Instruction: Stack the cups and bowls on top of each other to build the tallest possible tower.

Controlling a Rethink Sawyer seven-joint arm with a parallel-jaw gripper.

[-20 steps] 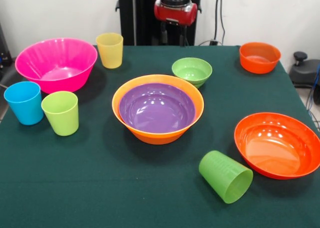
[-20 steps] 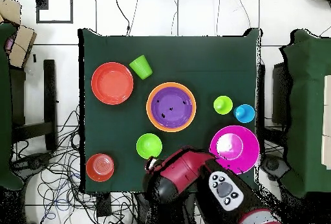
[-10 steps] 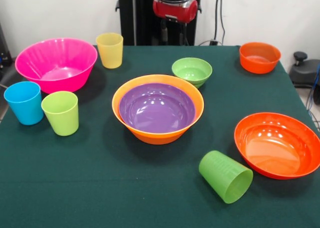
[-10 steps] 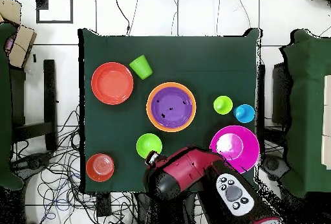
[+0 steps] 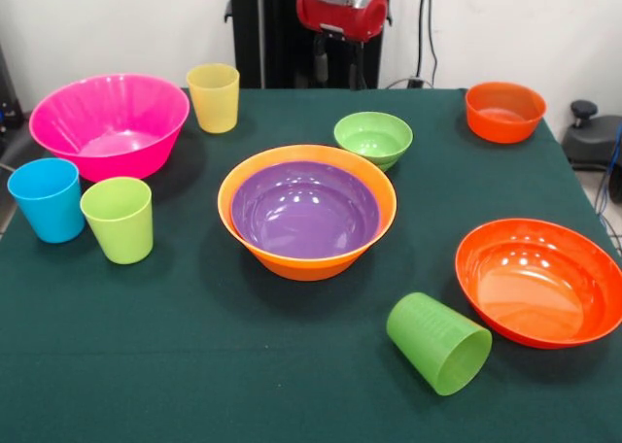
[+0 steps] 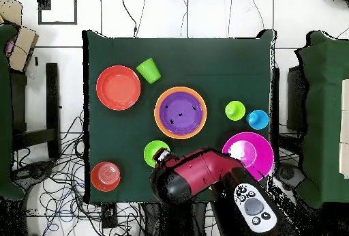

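The red and black arm [image 6: 204,179] reaches in low over the desk's edge in the overhead view, its thick wrist angled across. In the front view only the red wrist housing shows, with the end effector [image 5: 333,66] hanging beneath it (finger state not discernible), holding nothing visible.

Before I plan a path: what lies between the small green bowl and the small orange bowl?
Only bare green tablecloth between small green plastic bowl and small orange plastic bowl, front view.
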